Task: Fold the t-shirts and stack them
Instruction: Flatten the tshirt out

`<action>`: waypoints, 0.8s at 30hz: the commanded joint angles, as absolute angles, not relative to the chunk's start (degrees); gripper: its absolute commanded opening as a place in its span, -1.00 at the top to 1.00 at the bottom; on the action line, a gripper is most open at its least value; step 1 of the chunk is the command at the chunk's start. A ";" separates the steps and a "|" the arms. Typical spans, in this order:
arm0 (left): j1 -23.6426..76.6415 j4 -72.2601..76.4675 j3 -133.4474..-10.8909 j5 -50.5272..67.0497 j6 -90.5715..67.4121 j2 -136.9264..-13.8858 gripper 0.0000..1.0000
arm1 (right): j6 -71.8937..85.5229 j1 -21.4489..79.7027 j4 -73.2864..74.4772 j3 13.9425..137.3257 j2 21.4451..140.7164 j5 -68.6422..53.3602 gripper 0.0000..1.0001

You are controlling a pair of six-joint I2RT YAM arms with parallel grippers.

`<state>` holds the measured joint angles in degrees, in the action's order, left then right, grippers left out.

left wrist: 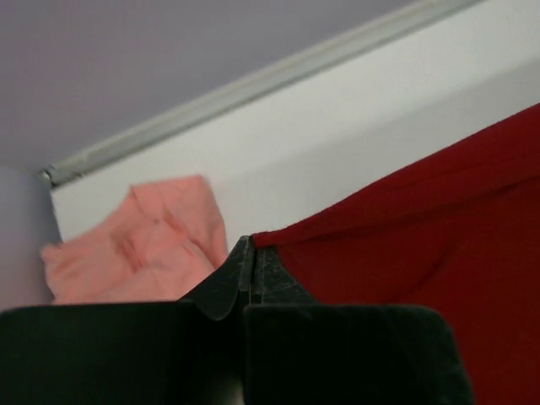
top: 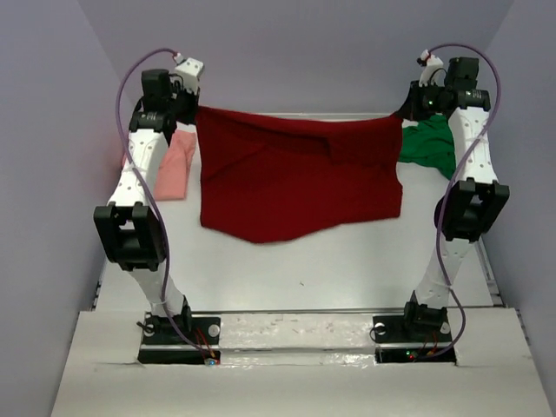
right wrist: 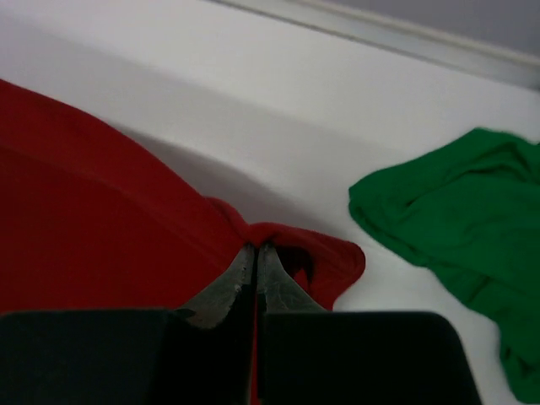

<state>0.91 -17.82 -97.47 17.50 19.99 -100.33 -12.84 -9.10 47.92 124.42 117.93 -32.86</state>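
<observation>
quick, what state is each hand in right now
left hand: closed, holding the dark red shirt
right hand: closed, holding the dark red shirt

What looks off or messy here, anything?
The red shirt, pinched at its top corners by the left claw and right claw, looks uneven: a flap is doubled over near the right corner and the bottom edge runs crooked. The pink shirt and green shirt lie crumpled at the far corners. No damage visible.
</observation>
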 commanded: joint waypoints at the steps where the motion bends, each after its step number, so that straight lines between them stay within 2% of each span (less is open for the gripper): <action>1: 0.70 -16.16 -117.19 15.21 18.28 -98.78 1.00 | -11.34 -9.58 47.63 141.04 114.43 -33.22 1.00; 2: 0.70 -17.39 -121.51 14.25 18.28 -98.70 1.00 | -11.08 -9.58 48.16 144.20 113.65 -33.14 1.00; 5: 0.70 -17.76 -123.66 13.27 18.72 -95.55 1.00 | -10.99 -9.58 48.51 144.85 110.05 -33.22 1.00; 9: 0.70 -15.22 -116.21 13.27 18.98 -85.36 1.00 | -11.69 -9.58 47.29 137.22 99.78 -33.57 1.00; 13: 0.70 -12.66 -100.75 13.01 19.69 -70.34 1.00 | -12.74 -9.58 47.81 129.65 89.84 -33.40 1.00; 19: 0.70 -16.25 -86.07 14.50 20.56 -54.44 1.00 | -14.50 -9.58 50.62 115.15 74.29 -32.88 1.00; 24: 0.62 -19.07 -86.21 13.27 20.74 -49.57 1.00 | -14.59 -9.58 53.08 115.21 68.29 -31.20 1.00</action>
<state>0.99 -19.77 -85.49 14.15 20.12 -50.52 -13.98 -9.10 52.53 114.24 70.39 -32.99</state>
